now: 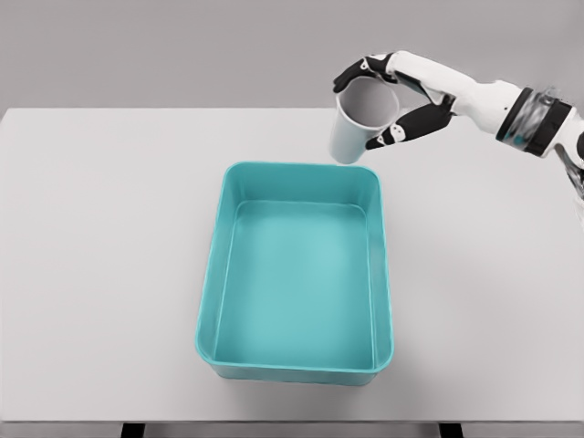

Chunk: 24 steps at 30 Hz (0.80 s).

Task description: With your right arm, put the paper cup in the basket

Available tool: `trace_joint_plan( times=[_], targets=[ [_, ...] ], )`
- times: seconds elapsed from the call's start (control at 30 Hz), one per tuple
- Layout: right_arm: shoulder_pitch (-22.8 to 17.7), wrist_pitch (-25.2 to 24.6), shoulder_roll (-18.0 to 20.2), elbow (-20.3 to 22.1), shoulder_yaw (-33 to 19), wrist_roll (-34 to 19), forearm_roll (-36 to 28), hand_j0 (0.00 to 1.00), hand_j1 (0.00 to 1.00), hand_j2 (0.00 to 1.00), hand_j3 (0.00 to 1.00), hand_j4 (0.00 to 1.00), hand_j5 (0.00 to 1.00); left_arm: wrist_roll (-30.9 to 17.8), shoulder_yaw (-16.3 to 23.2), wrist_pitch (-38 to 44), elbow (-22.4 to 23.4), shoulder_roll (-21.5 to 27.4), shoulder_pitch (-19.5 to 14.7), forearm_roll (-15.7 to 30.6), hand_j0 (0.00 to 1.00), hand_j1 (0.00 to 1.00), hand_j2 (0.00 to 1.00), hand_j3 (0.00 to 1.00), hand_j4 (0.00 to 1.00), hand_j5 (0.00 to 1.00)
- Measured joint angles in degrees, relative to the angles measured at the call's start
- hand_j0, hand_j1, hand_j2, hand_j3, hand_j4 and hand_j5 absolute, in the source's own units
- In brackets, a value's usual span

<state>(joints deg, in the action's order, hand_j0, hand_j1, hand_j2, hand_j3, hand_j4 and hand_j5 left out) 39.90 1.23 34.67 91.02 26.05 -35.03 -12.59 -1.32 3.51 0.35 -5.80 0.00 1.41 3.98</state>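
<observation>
Head view is showing the right robot hand [388, 100] gripping the paper cup [361, 119], fingers wrapped around it, hovering over the basket's [301, 173] far right corner on the counter [109, 255], seemingly for dropping.

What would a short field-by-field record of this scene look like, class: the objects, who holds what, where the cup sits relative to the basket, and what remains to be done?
surface: white table
basket: teal basket, rectangular, nothing inside, centre of table
cup: white paper cup, tilted, open mouth facing camera
holder: right hand, fingers wrapped around the cup
cup position: held in the air by the basket's far right corner, not inside
left arm: not in view
remaining: cup not yet in basket
</observation>
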Motion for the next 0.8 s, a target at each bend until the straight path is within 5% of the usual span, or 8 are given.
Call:
trace_joint_plan(
  times=[0.8],
  targets=[
    [-7.12, -0.91, -4.15, 2.76, 1.52, 0.01, 0.1, 0.62, 0.62, 0.62, 0.62, 0.62, 0.62, 0.0, 0.0, 0.0, 0.0, 0.0, 0.0, 0.03, 1.0, 1.0, 1.0, 1.0, 1.0, 1.0]
  ],
)
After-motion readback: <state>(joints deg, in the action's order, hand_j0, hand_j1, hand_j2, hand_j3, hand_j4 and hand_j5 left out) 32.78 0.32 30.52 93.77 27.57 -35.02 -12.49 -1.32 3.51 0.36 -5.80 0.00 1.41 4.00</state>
